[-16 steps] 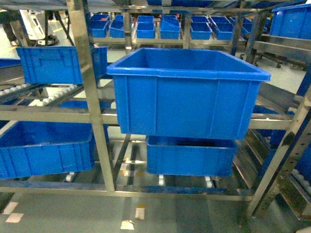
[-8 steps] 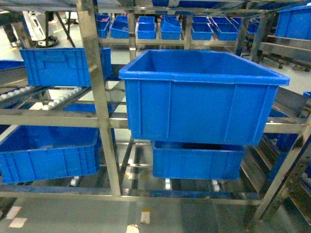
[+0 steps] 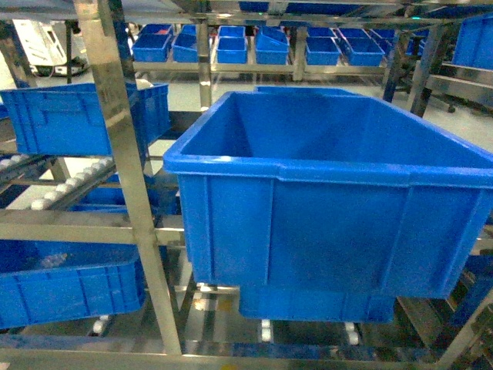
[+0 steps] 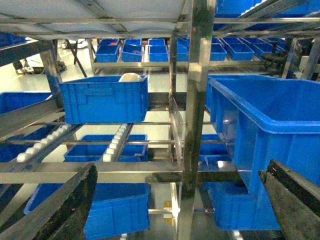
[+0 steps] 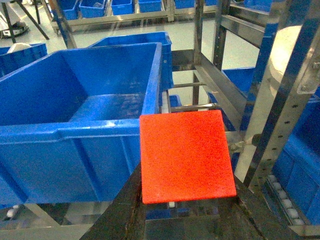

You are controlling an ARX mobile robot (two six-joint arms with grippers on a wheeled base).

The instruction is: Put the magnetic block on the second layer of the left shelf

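Magnetic block [image 5: 186,156] clamped in right hand [image 5: 187,200]; apparently unlabelled.

The head view now sits closer to the rack than a second ago. The large blue bin [image 3: 331,223] fills more of the view, its right rim running past the right edge. The steel upright [image 3: 123,177] stands further left, and less floor shows below.
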